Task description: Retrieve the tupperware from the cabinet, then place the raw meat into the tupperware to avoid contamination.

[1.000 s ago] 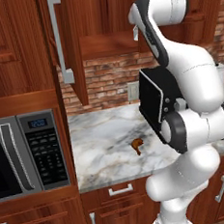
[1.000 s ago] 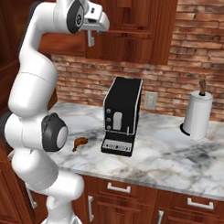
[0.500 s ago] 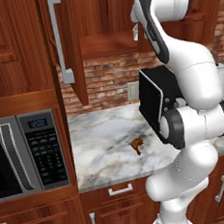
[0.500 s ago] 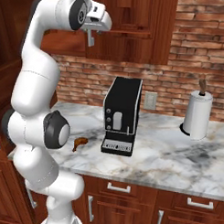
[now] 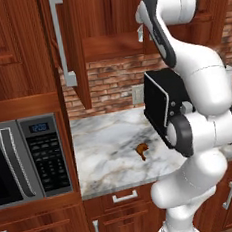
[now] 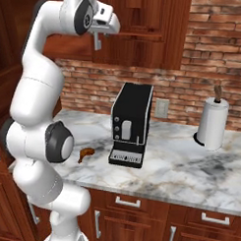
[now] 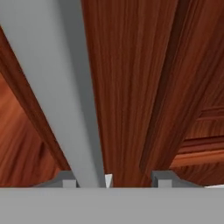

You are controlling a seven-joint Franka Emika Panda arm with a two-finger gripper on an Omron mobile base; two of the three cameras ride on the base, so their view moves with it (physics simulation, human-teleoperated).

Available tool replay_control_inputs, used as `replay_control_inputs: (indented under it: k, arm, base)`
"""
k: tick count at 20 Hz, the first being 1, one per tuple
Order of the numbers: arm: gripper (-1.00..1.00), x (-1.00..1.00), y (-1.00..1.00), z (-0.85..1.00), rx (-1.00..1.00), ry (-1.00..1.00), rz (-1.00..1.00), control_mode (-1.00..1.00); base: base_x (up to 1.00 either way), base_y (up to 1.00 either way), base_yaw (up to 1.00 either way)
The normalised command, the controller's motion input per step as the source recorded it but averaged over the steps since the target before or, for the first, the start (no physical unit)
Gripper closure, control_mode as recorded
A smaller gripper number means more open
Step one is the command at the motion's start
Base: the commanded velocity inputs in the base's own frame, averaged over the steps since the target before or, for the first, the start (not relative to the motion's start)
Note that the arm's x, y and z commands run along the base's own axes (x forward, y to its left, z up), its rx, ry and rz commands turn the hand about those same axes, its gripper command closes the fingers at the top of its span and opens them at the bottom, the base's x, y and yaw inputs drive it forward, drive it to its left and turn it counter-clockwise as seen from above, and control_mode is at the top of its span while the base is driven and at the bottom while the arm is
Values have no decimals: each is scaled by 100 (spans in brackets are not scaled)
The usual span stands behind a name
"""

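Dark reddish wood is taking up most of what I'm looking at: the cabinet (image 5: 104,23) is hanging over a marble counter (image 5: 106,149), with one door (image 5: 73,46) already swung out toward the room, so its long silver bar is sticking out edge-on. The white arm (image 6: 37,90) is reaching way up to the next door over, which makes sense if it's going after the container first.

In the hand view the gripper (image 7: 114,179) is sitting right up against a panelled door, and a silver handle (image 7: 61,87) is running down between the two tips, close to one of them. The jaws are looking partly closed around that bar, though whether they're actually squeezing it I can't tell from here. My guess is it's setting up to pull that door open.

The black coffee machine (image 6: 129,124) is parked mid-counter, a microwave (image 5: 27,159) is built in on the left, and a paper towel roll (image 6: 213,123) is standing off to the right.

The tupperware isn't anywhere I can spot, presumably still behind a door. The raw meat (image 5: 141,150) is just lying on the marble, near the coffee machine, waiting.
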Motion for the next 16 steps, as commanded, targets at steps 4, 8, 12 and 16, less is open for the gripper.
replay_control_inputs:
  k: [4, 8, 12, 16]
  arm:
    - [100, -39, -9, -15, 0, -2, 0, -100]
    - [100, -68, -18, -18, 0, 0, 0, -100]
    - [100, -70, -30, -17, 2, 0, 2, -100]
    - [100, -55, -54, -21, 6, 0, 17, -100]
  base:
    - [0, 0, 0]
    - [0, 0, 0]
    - [0, 0, 0]
    - [0, 0, 0]
